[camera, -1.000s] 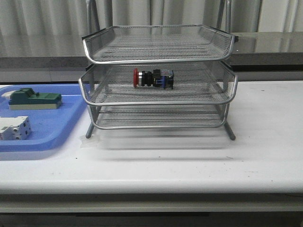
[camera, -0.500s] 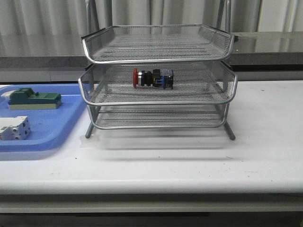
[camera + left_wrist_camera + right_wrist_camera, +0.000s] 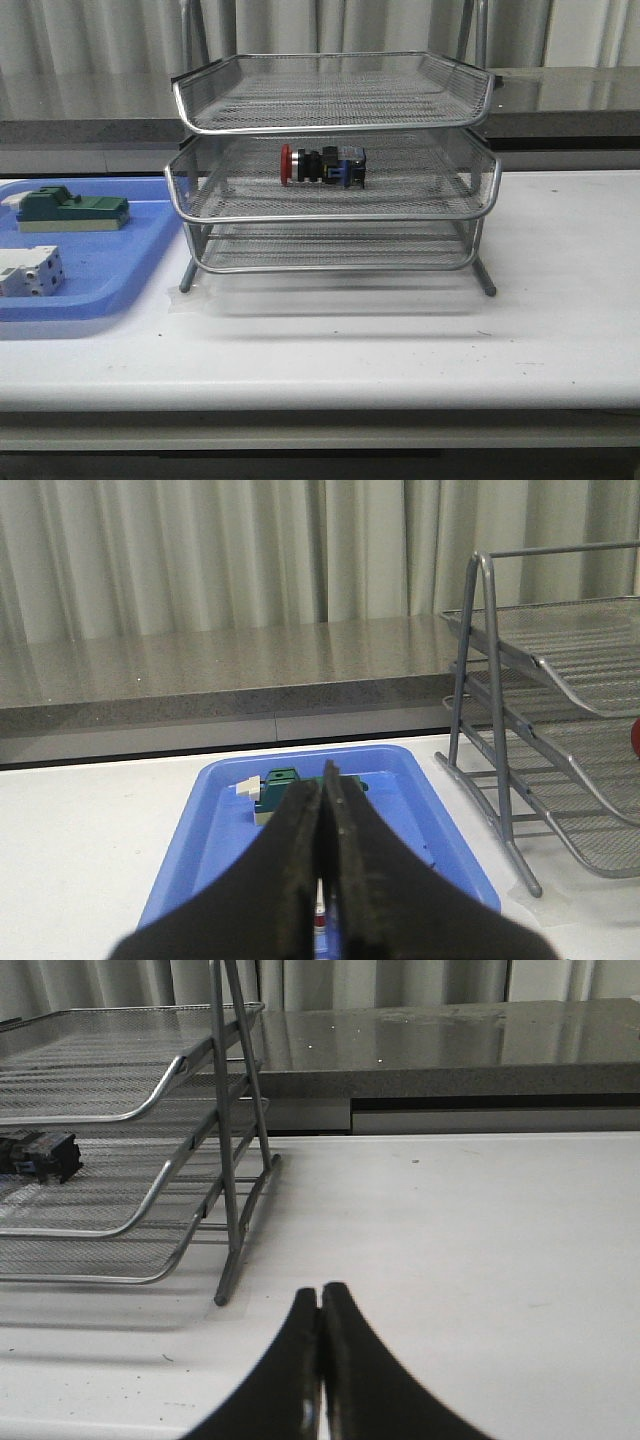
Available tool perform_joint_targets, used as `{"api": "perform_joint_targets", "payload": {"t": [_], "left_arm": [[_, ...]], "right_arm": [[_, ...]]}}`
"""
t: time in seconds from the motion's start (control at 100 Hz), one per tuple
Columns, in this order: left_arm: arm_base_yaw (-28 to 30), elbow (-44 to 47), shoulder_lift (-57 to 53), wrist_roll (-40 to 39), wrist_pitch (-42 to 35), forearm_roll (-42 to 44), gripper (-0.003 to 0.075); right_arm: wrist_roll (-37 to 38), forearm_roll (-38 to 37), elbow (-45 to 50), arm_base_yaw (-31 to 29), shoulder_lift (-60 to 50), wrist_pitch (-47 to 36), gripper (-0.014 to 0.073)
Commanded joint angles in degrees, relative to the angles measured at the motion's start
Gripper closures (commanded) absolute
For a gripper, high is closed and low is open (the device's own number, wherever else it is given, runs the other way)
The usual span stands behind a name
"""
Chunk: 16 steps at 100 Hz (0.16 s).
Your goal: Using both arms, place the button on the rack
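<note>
Pale curtains and a grey stone ledge behind; white bench [image 3: 560,330] in front.

Left fingers [image 3: 320,880]: pressed flat together, holding nothing, poised above a blue tray [image 3: 225,830] with a green-and-beige block [image 3: 275,792] just beyond the tips. Right fingers [image 3: 320,1360]: likewise pressed together and empty, over bare bench, near the right foot of the wire rack [image 3: 130,1110]. Neither arm visible from the front camera, so both well back from the rack [image 3: 335,170].

Button [image 3: 323,166]: lying on its side in the middle tier of the three-tier rack, red head pointing left, blue block to the right, resting on the mesh near the centre and apart from the tray walls. Dark end of the button [image 3: 40,1155] also visible from the right wrist, through the side of the middle tier. Top and bottom tiers showing nothing inside. White terminal block [image 3: 30,272] in the blue tray at the front left.

Judged from this: placement apparently complete, only tidy withdrawal left. Best practice now: keep both sets of fingers closed and clear of the rack's rods, avoid brushing the front lips of the tiers, avoid nudging the rack's feet, since a knock could roll the rounded button across the mesh.
</note>
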Motion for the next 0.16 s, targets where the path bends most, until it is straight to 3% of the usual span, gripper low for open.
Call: {"api": "perform_joint_targets", "payload": {"t": [0.0,0.15], "left_arm": [[0.2,2.7,-1.7,-0.7,-4.9,-0.5,0.074],[0.2,2.7,-1.7,-0.7,-4.9,-0.5,0.074]], "right_arm": [[-0.1,-0.4,-0.8,0.1,-1.2,-4.8,0.0654],[-0.1,-0.4,-0.8,0.1,-1.2,-4.8,0.0654]]}}
